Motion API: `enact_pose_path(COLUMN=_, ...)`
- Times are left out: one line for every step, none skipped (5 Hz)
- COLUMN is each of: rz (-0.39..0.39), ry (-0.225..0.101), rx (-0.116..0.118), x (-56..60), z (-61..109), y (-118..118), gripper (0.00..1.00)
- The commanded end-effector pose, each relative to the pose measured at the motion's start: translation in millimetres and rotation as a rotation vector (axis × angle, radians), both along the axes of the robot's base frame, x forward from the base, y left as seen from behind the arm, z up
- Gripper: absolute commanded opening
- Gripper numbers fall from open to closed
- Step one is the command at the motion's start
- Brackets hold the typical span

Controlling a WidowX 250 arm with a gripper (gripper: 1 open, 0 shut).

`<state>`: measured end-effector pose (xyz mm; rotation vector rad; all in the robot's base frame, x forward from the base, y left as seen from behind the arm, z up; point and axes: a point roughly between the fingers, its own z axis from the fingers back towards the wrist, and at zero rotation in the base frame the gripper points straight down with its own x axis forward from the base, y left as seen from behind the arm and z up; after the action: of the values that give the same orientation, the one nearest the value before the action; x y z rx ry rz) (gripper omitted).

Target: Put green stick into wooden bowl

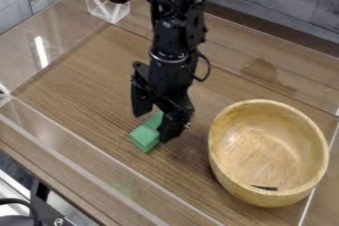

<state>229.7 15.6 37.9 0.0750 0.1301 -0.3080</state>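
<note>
Not much clutter here: a clear plastic wall (54,136) runs along the near edge of the dark wood-grain counter (79,81), and a clear plastic stand (106,7) sits at the back. The round light-wood bowl (269,151) holds only a small dark mark. The black hand (158,119) hangs wide open, straddling the small flat bright green stick (146,134), gripping nothing, left of the bowl.

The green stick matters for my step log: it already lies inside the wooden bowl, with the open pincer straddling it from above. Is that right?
Not quite. The green stick lies on the table, left of the wooden bowl, not inside it; the bowl holds only a small dark mark. The camera view shows this. The rest stands: the open pincer straddles the stick from above.
</note>
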Motion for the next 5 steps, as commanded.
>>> enact_pose_path(rz=0.001, ry=-0.076, rx=0.014, x=8.0, z=9.2, y=2.7, gripper=1.00)
enact_pose_path(rz=0.002, ry=-0.099, rx=0.023, x=9.6, z=6.7, y=4.7, gripper=1.00)
enact_pose_path(rz=0.004, ry=-0.122, rx=0.030, x=11.1, z=4.0, y=6.7, gripper=1.00)
enact_pose_path(rz=0.007, ry=-0.141, rx=0.036, x=12.3, z=1.5, y=8.4, gripper=1.00)
enact_pose_path(rz=0.009, ry=-0.160, rx=0.041, x=13.5, z=-1.2, y=10.1, gripper=1.00)
